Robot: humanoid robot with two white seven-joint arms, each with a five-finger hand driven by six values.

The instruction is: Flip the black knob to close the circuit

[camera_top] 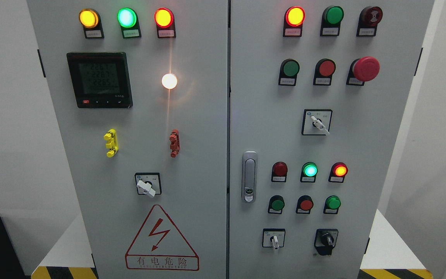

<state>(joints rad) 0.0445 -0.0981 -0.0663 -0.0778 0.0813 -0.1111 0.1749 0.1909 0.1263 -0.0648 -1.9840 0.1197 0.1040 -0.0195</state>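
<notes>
No robot body in view

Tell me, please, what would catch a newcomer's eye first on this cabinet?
Probably the glaring white lamp in the middle of the left door, then the red lightning warning triangle at that door's bottom. On the right door, the big red mushroom button stands out upper right; the black knob sits low.

Even bright diffuse light on the grey cabinet (207, 116), sharp focus throughout, white lamp (169, 81) blown out with a vertical flare streak, lit pilot lamps haloed, meter display (100, 80) dim but readable, slight wide-angle lean at frame edges, soft shadows under buttons.
</notes>
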